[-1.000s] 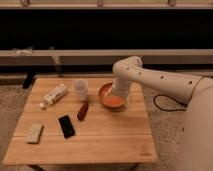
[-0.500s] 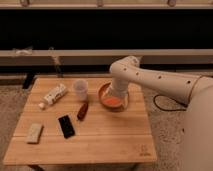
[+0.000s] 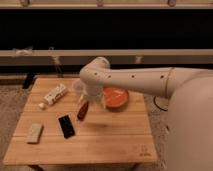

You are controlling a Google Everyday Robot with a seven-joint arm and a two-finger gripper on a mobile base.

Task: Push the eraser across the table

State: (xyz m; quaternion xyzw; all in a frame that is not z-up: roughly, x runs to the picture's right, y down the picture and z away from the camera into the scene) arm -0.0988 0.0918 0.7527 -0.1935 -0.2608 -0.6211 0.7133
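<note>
The eraser (image 3: 66,126) is a flat black block lying on the left half of the light wooden table (image 3: 110,137), near the front. The white arm reaches in from the right. Its gripper (image 3: 94,101) hangs below the rounded wrist, over the table's back middle, just right of a dark red oblong thing (image 3: 83,110). The gripper is behind and to the right of the eraser and apart from it.
An orange bowl (image 3: 116,98) sits right of the gripper. A clear cup (image 3: 78,86) is partly hidden behind the arm. A white tube (image 3: 54,94) lies at the back left. A pale beige block (image 3: 34,132) lies left of the eraser. A logo mark (image 3: 143,150) is near the table's front right corner.
The arm's wrist and gripper have swung left, from over the orange bowl to beside the dark red thing and the cup. The objects on the table have not moved.
</note>
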